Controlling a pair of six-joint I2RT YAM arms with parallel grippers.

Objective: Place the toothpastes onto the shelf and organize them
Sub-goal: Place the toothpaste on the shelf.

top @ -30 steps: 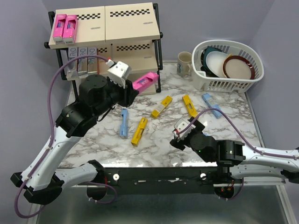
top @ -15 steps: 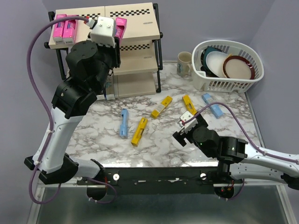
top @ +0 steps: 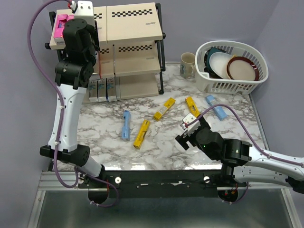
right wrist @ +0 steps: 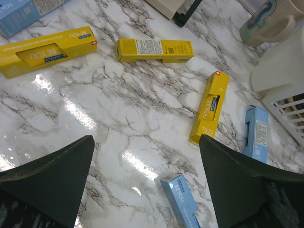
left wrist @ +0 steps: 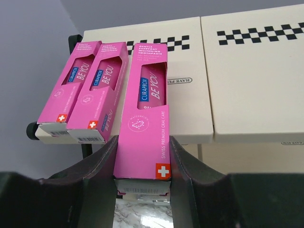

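Left claw (left wrist: 142,148): clamped on one pink carton (left wrist: 145,109). A second earlier we logged it out over the table; now it was up at the top board of the shelf (left wrist: 247,95), just beside two pink cartons (left wrist: 76,90) lying there. Its near end overhung the front edge, so we judged it nearly placed, not yet let go. Right claw (right wrist: 145,164): jaws wide apart, empty, low over the marble table (right wrist: 118,123). Pink: three, one held. Yellow cartons (right wrist: 154,50), on table: three. Light blue cartons (right wrist: 256,130), on table: three by the right wrist view. Lower tier: row of cartons (top: 100,89), too hidden to count
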